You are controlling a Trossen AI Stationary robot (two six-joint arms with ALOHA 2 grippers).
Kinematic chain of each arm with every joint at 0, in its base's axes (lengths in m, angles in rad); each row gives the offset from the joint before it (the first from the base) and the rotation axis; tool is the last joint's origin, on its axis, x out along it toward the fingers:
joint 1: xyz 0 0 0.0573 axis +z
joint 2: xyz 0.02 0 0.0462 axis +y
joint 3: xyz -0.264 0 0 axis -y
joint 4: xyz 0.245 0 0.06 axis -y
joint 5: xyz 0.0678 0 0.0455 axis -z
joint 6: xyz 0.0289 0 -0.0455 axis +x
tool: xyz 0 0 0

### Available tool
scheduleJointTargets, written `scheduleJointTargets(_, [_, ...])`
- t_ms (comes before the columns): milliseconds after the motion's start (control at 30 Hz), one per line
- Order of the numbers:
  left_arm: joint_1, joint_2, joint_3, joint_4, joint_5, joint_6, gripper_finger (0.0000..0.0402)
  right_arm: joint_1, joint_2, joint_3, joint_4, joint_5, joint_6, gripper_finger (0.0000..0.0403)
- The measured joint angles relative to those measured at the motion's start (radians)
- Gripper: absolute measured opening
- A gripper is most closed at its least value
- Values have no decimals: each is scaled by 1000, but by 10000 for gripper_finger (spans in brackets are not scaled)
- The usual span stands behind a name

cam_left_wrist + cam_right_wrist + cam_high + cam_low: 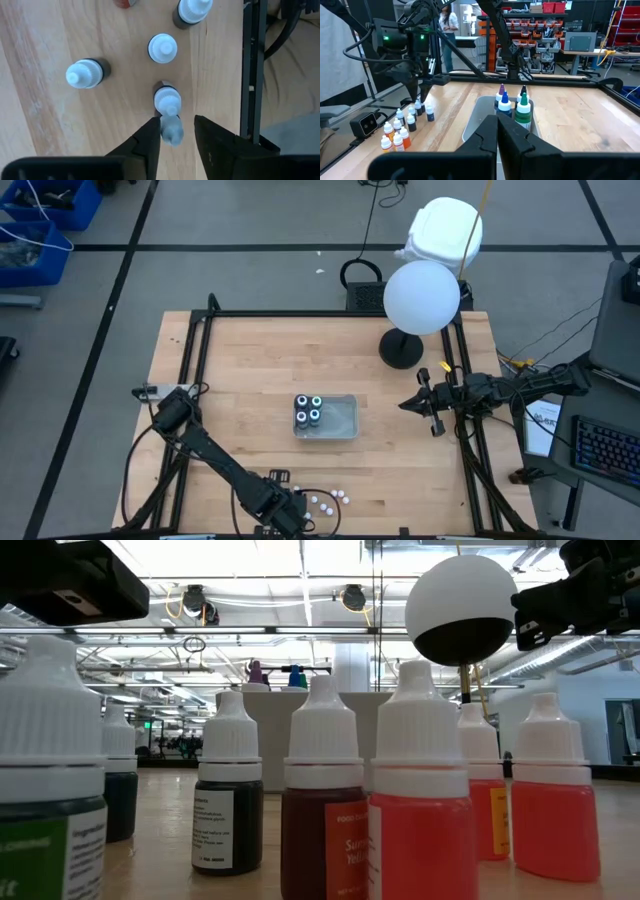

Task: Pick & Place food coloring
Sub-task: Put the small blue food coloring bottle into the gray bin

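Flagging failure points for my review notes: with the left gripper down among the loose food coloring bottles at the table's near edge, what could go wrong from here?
1. The left gripper straddles one small white-capped food coloring bottle while its neighbours stand near; a finger may topple one.
2. This cluster sits by the wooden table edge, so a knocked bottle could roll off.
3. The clear plastic tray already holds four bottles crowded at one end; a placement there may hit them.

White-capped food coloring bottles [423,800] with red, orange, dark green contents; clear tray [340,418]; pale wood table [260,360]; black-and-white sphere [461,608].
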Motion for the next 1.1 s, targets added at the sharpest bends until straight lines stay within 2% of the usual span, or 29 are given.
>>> scheduleJointTargets(200, [-3, 0, -2, 0, 0, 17, 107, 0, 0, 0, 0, 0, 0, 0])
scheduleJointTargets(533, [-7, -1, -90, 10, 8, -11, 106, 0, 0, 0, 0, 0, 0, 0])
scheduleJointTargets(1000, [7, -1, -92, 15, 45, -67, 106, 0, 0, 0, 0, 0, 0, 0])
scheduleJointTargets(1100, [12, -1, -91, 11, 61, -61, 95, 0, 0, 0, 0, 0, 0, 0])
